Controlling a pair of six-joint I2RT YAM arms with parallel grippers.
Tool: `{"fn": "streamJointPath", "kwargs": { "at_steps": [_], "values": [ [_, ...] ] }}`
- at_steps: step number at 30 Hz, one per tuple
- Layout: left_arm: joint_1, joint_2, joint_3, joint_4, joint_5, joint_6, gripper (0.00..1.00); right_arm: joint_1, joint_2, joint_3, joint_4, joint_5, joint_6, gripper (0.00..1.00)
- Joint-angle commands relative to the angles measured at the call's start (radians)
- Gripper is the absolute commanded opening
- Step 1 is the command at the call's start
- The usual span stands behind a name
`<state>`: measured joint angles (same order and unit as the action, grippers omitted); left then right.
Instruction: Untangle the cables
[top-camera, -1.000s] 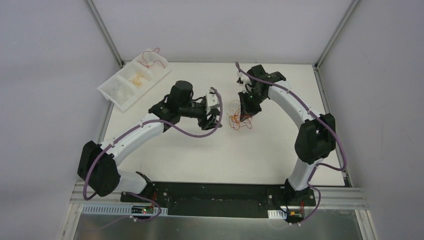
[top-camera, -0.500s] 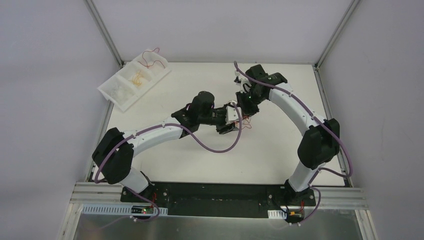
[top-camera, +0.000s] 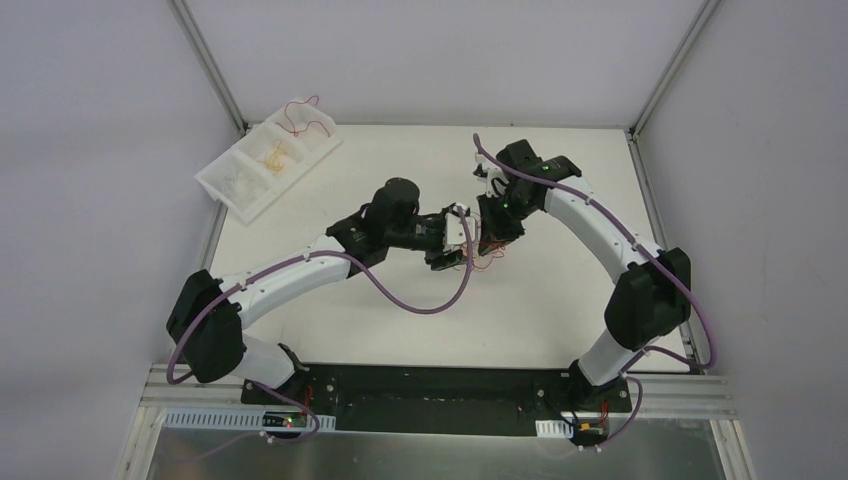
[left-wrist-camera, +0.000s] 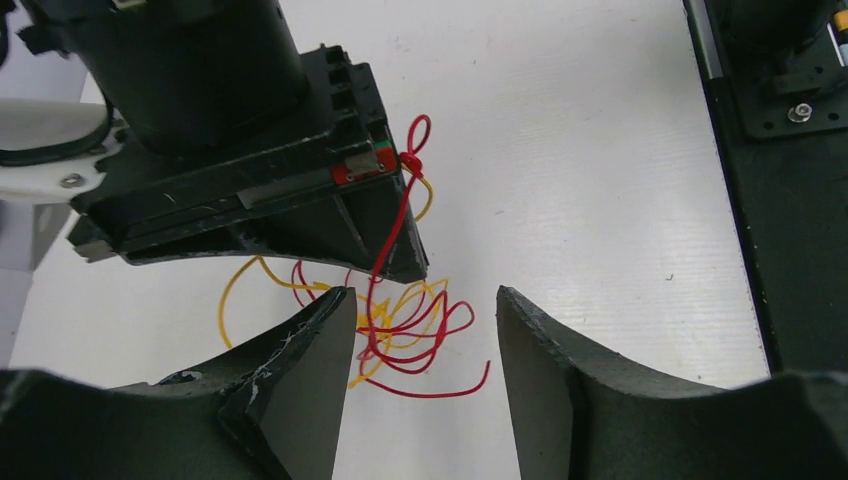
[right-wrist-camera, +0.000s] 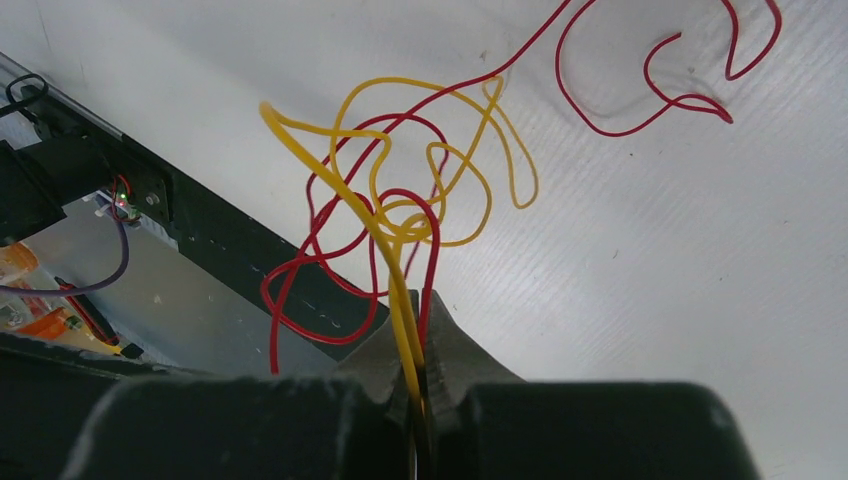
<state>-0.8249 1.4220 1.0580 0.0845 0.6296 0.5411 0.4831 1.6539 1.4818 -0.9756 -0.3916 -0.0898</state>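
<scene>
Swinging in from the worktop's (top-camera: 560, 300) left side, my left gripper (left-wrist-camera: 420, 320) now straddles the cables (left-wrist-camera: 405, 330) mid-worktop, jaws half-open. The right gripper (right-wrist-camera: 418, 310) stays pinched on a yellow strand (right-wrist-camera: 330, 170), so pulling apart can probably start.

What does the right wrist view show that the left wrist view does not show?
Only the right wrist view shows the pinch itself: the right gripper shut on yellow and red strands of the cables. Only the left wrist view shows the left gripper open, the tangle between its fingers, and a red knot beside the right gripper's body. Both show the red and yellow tangle over the white table.
</scene>
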Motion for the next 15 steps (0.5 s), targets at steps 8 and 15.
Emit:
{"fn": "streamJointPath", "kwargs": {
  "at_steps": [8,15],
  "values": [
    [-0.006,0.076,0.116,-0.017,0.028,0.049,0.53,0.006,-0.078,-0.022,-0.004,-0.063,-0.006,0.0],
    [-0.011,0.126,0.148,-0.072,0.084,0.073,0.17,-0.014,-0.063,0.002,-0.016,-0.07,-0.005,0.0]
  ]
}}
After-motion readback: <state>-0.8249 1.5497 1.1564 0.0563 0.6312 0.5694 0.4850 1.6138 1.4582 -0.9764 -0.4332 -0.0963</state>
